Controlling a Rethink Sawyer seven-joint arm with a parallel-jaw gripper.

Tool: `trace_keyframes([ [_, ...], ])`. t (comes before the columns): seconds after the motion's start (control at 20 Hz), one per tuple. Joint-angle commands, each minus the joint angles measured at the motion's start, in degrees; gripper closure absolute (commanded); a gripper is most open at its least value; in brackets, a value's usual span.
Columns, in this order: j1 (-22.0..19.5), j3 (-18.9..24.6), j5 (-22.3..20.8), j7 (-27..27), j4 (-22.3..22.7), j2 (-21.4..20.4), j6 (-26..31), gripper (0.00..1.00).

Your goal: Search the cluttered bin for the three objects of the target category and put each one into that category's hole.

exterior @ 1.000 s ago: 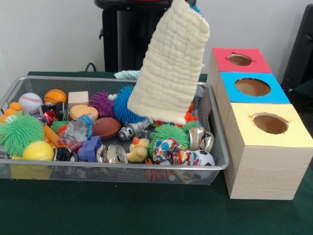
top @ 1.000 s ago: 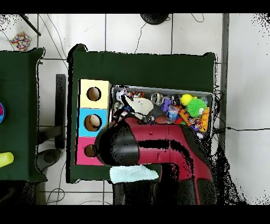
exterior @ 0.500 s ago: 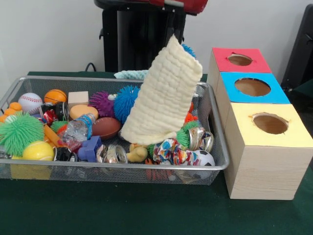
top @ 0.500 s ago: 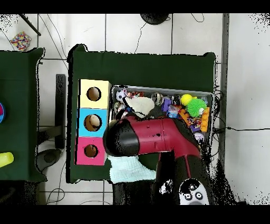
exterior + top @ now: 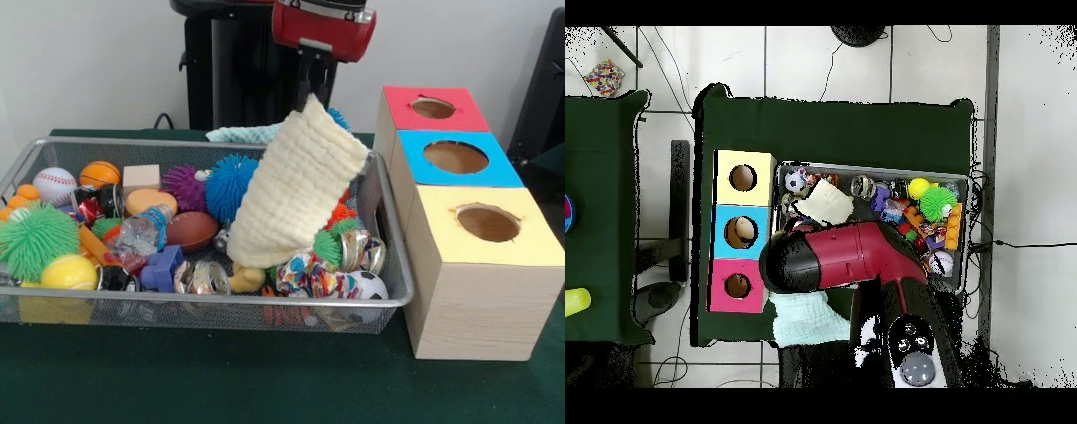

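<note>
The wire mesh bin (image 5: 265, 302) holds several toys; it also shows in the overhead view (image 5: 865, 170). My gripper (image 5: 315, 88) comes down at the bin's far right side, shut on the top corner of a cream knitted cloth (image 5: 296, 190). The cloth hangs slanting and its lower end rests on the toys. A bit of blue fuzz (image 5: 338, 116) shows behind the cloth's top edge; I cannot tell what it is. The red-surround hole (image 5: 433, 108) is right of the gripper, farthest of the holes. No monkey plush shows.
An eyeless blue spiky ball (image 5: 231, 184) and a purple one lie left of the cloth, and a green spiky ball (image 5: 35, 238) at the bin's left. The blue-surround hole (image 5: 455, 156) and yellow-surround hole (image 5: 487, 222) stand nearer. A pale teal cloth (image 5: 805, 320) lies behind the bin.
The arm has come down with the cream cloth. The cloth's lower end has dropped from above the toys onto them, and its top has sunk toward the bin's rim.
</note>
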Motion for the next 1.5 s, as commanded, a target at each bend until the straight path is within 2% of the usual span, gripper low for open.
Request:
trace_keyframes([
  [0.05,0.99,-0.63,-2.16,-0.53,-1.27,1.08,3.19,0.0],
  [0.2,2.03,-1.26,-1.56,1.71,-1.42,0.82,1.96,0.0],
  [0.4,3.49,-2.31,-0.71,2.85,-2.78,0.12,3.65,0.0],
  [0.75,2.05,-1.25,1.26,-0.81,-3.69,-1.59,6.9,0.0],
  [1.0,-0.45,0.83,2.54,-7.06,-5.48,-3.96,12.03,0.0],
  [1.25,-2.15,2.24,3.06,-7.55,-3.49,-4.72,9.33,0.0],
  [1.4,-1.91,2.38,3.07,-8.46,-3.29,-6.77,11.4,0.0],
  [1.5,-1.68,2.24,2.29,-7.8,-4.37,-6.14,11.4,0.0],
])
